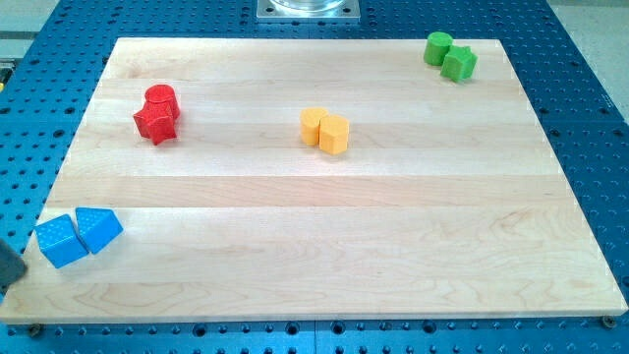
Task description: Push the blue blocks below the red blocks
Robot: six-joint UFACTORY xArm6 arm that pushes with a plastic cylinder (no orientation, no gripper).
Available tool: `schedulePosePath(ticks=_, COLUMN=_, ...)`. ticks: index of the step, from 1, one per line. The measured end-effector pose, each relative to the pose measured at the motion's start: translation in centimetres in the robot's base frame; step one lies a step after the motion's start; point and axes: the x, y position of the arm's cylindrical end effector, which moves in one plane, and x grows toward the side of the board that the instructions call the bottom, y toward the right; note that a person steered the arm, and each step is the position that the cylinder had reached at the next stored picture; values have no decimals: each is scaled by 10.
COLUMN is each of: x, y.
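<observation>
Board [324,226] first: I have a pale wooden top filling most of my feed, resting on a blue perforated table [590,88], and I place everything else against this board. Largest of the pieces on it are the two blue ones, near the board's lower-left corner: a blue cube [61,242] closest to the left edge and a blue wedge-like block [98,229] touching it on the view's right. Well above them, along the same left side toward the board's upper-left area, sit the reds I am to get the blues under: a red cylinder [161,99] with a red star-shaped block [155,123] pressed against its lower side. Near the board's middle, slightly toward its top, a yellow block [313,126] and a yellow hexagonal block [334,135] stand in contact. In the board's upper-right corner a green cylinder [437,47] touches a green block [459,64] just below and to the right. At the board's lower-left edge I see a dark sliver of my rod; my tip [20,264] sits just left of the blue cube, and I cannot tell whether it touches. I have no claw on this arm, so no grasp to report.
</observation>
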Motion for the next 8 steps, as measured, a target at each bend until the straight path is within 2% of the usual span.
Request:
schedulePosePath(ticks=1, x=3, y=0)
schedulePosePath(ticks=2, x=32, y=0)
schedulePosePath(ticks=3, x=14, y=1)
schedulePosePath(ticks=4, x=-16, y=29)
schedulePosePath(ticks=6, x=-11, y=71)
schedulePosePath(ticks=7, x=-29, y=77)
schedulePosePath(ticks=8, x=-30, y=117)
